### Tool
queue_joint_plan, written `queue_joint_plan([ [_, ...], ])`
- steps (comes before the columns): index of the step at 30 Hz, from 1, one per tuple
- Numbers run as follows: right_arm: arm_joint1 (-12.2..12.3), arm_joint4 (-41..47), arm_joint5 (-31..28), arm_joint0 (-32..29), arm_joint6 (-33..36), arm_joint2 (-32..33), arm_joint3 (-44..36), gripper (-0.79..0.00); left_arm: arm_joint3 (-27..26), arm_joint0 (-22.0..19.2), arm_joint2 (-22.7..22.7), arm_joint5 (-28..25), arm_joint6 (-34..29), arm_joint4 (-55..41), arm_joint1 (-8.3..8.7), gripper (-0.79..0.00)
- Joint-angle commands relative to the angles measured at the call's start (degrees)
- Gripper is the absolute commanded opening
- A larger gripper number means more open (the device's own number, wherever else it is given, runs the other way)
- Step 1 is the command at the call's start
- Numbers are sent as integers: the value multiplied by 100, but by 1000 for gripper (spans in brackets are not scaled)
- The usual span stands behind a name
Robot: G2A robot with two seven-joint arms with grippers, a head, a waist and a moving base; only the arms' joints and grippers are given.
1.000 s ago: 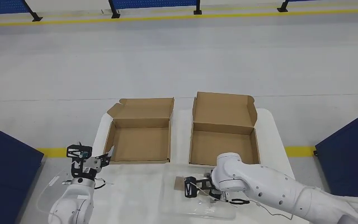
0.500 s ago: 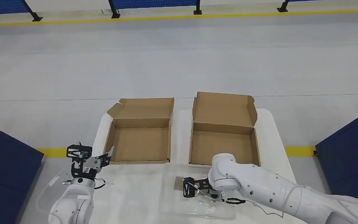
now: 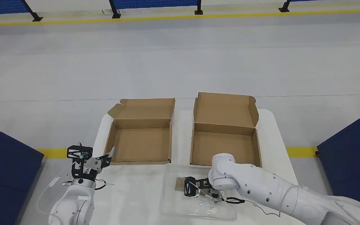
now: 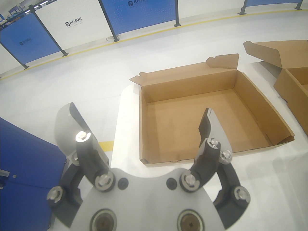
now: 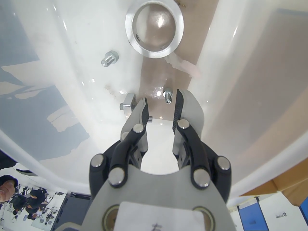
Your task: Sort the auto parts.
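Observation:
My right gripper [image 5: 161, 97] [image 3: 191, 187] is down inside a clear plastic bin [image 5: 252, 73] [image 3: 169, 208] at the table's front, open by a narrow gap. A small bolt [image 5: 167, 96] lies just ahead, between its fingertips. A small metal block [image 5: 127, 103] sits partly behind one finger. Farther along the bin floor lie a wide metal ring [image 5: 154, 25] and a second bolt [image 5: 109, 58]. My left gripper [image 4: 139, 111] [image 3: 93, 163] hangs wide open over the table's left edge, holding nothing, facing an empty cardboard box [image 4: 192, 121] [image 3: 140, 143].
A second open cardboard box [image 3: 225, 147] [image 4: 293, 82] stands to the right of the first, behind the bin. Blue panels [image 3: 17, 163] flank the table at both sides. Bare white tabletop [image 3: 135, 185] lies between my left gripper and the bin.
My right arm has moved slightly lower inside the bin. My left arm has not moved.

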Motion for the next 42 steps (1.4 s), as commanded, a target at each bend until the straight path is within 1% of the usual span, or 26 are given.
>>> queue_joint_plan([
  [1,-14,-10,-13,-12,-23,14,37,-600,0,0,0,0,0,0,0,0],
  [10,-58,-82,-67,-70,-107,81,164,-625,0,0,0,0,0,0,0,0],
  [14,-79,-106,-95,-98,-137,112,236,-677,0,0,0,0,0,0,0,0],
  [15,-82,-108,-95,-102,-142,119,246,-702,0,0,0,0,0,0,0,0],
  [16,-88,-118,-100,-108,-141,129,259,-763,0,0,0,0,0,0,0,0],
  [17,-92,-119,-93,-116,-138,137,268,-785,0,0,0,0,0,0,0,0],
  [21,-98,-113,-81,-133,-88,179,263,-785,0,0,0,0,0,0,0,0],
  [25,-44,-69,23,-155,67,316,1,-785,0,0,0,0,0,0,0,0],
  [28,71,-18,144,-217,248,510,-409,-785,0,0,0,0,0,0,0,0],
  [31,250,63,333,-307,461,701,-952,-785,0,0,0,0,0,0,0,0],
  [33,323,104,393,-329,522,745,-1135,-785,0,0,0,0,0,0,0,0],
  [42,323,104,393,-329,522,745,-1135,-785,0,0,0,0,0,0,0,0],
])
